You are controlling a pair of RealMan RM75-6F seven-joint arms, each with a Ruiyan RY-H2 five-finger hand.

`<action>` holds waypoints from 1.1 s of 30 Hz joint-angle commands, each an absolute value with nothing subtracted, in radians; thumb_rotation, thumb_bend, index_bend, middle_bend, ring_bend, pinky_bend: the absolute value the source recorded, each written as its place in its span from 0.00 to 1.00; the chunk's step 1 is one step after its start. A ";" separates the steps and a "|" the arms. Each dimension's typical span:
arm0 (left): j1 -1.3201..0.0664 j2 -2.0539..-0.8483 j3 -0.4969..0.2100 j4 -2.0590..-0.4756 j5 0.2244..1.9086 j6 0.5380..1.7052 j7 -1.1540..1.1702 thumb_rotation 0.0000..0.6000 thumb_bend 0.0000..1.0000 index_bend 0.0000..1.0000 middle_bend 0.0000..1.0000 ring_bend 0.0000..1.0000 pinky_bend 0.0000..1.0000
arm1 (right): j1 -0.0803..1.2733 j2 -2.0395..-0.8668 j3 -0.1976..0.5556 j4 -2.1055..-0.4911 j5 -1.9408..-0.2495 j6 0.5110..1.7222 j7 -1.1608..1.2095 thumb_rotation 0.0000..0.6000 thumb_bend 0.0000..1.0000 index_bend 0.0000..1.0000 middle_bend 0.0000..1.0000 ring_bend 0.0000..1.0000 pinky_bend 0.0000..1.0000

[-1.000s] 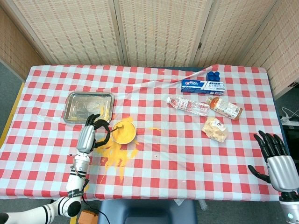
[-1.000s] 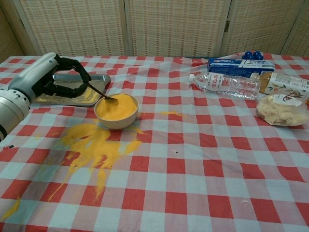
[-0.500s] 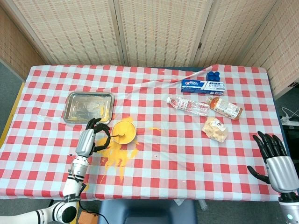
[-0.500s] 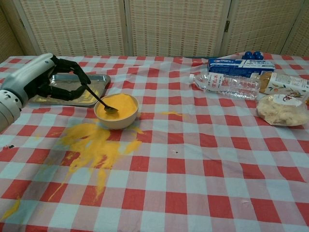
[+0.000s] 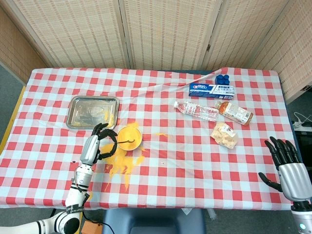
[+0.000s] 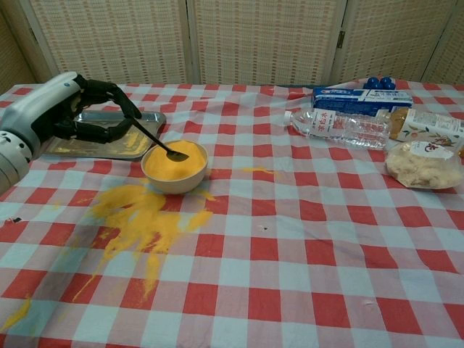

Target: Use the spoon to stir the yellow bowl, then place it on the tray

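The yellow bowl (image 5: 129, 138) (image 6: 175, 167), filled with yellow powder, stands left of the table's middle. My left hand (image 5: 94, 146) (image 6: 69, 110) is just left of it and holds a dark spoon (image 6: 156, 142) (image 5: 122, 142) by the handle. The spoon's tip rests in the powder near the bowl's centre. The metal tray (image 5: 93, 112) (image 6: 101, 142) lies behind the hand, smeared with some yellow. My right hand (image 5: 287, 165) hovers off the table's right front corner, fingers spread, holding nothing; the chest view does not show it.
Spilled yellow powder (image 6: 138, 217) (image 5: 124, 163) spreads across the checked cloth in front of the bowl. At the back right lie a water bottle (image 5: 196, 110), a toothpaste box (image 5: 212, 89), a drink bottle (image 5: 235, 112), blue caps (image 5: 223, 78) and a snack bag (image 5: 224, 135).
My left hand has swung the spoon's tip from the back of the bowl towards its centre and right side, stirring the powder. The right hand has not moved.
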State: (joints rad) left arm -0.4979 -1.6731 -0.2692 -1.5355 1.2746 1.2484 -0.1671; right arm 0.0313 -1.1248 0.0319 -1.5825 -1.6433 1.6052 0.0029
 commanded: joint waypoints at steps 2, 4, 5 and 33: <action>-0.500 -1.646 -0.271 -1.571 1.232 1.205 -0.159 1.00 0.76 0.87 0.39 0.10 0.02 | 0.033 -1.125 0.033 -1.581 -1.641 1.602 0.004 1.00 0.11 0.00 0.00 0.00 0.00; -0.503 -1.637 -0.275 -1.584 1.211 1.189 -0.152 1.00 0.76 0.87 0.39 0.10 0.02 | 0.034 -1.126 0.032 -1.581 -1.641 1.598 0.004 1.00 0.11 0.00 0.00 0.00 0.00; -0.504 -1.633 -0.279 -1.591 1.194 1.180 -0.146 1.00 0.76 0.87 0.39 0.10 0.02 | 0.035 -1.125 0.031 -1.581 -1.642 1.598 0.003 1.00 0.11 0.00 0.00 0.00 0.00; -0.566 -1.702 -0.357 -1.379 1.099 1.198 -0.097 1.00 0.78 0.87 0.39 0.11 0.02 | 0.036 -1.130 0.029 -1.567 -1.660 1.613 0.027 1.00 0.11 0.00 0.00 0.00 0.00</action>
